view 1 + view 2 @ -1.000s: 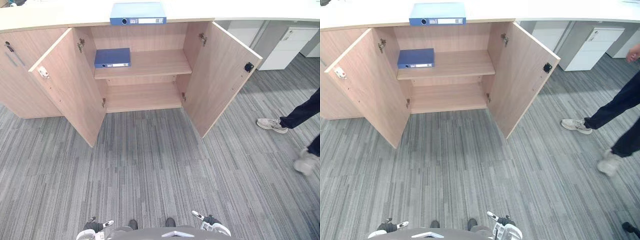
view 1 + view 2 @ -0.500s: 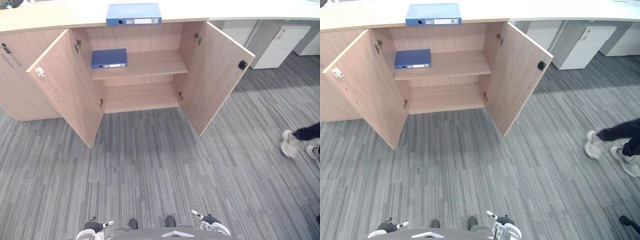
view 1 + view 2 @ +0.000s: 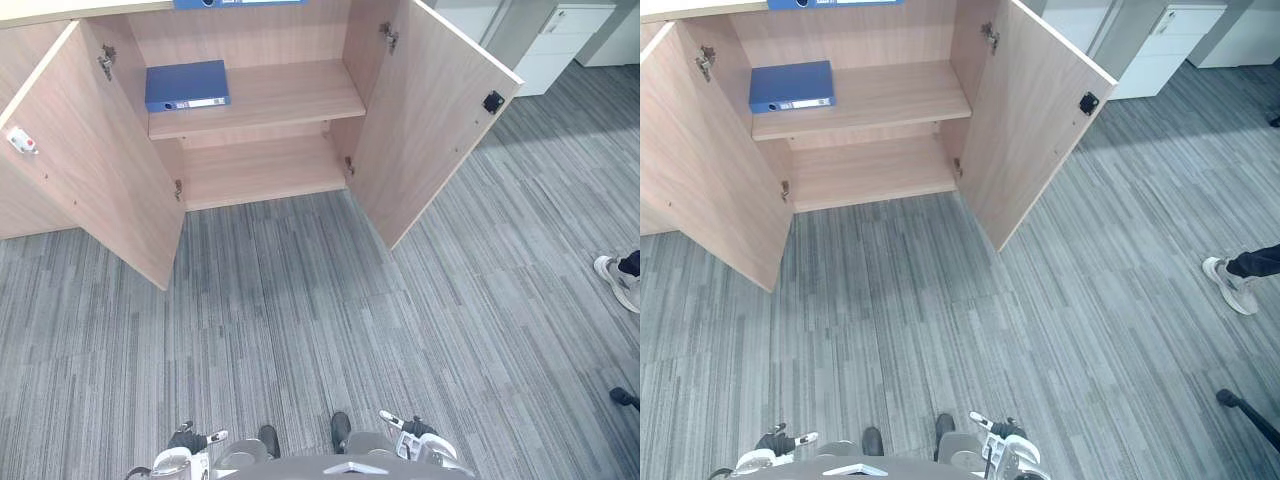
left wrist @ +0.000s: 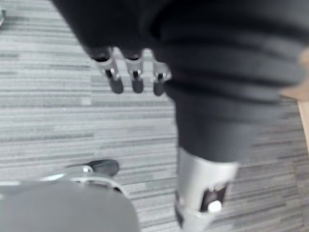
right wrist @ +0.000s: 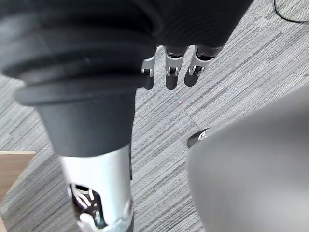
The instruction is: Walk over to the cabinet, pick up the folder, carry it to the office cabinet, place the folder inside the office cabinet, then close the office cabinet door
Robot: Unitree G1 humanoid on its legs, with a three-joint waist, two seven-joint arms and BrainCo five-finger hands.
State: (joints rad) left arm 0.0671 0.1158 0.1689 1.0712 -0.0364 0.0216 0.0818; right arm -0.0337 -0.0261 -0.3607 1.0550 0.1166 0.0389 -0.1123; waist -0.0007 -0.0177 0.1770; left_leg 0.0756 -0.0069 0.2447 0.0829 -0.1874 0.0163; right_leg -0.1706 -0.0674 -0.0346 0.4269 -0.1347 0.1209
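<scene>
An office cabinet (image 3: 260,165) of light wood stands ahead with both doors swung wide. A blue folder (image 3: 187,86) lies flat at the left end of its upper shelf. The edge of a second blue folder (image 3: 240,3) shows on the countertop above. My left hand (image 3: 190,440) and right hand (image 3: 412,432) hang low at my sides, far from the cabinet. In the left wrist view the fingers (image 4: 128,79) hang relaxed over the carpet and hold nothing. The right wrist view has the right fingers (image 5: 169,75) the same, also holding nothing.
The left door (image 3: 90,170) and right door (image 3: 430,130) jut out over the grey striped carpet. A white drawer unit (image 3: 565,45) stands at the back right. A person's shoe (image 3: 620,280) is on the carpet at the right.
The whole view has shifted as the camera moved closer to the cabinet, which now sits higher and larger. The person's feet have stepped away to the right. Both hands hang as before.
</scene>
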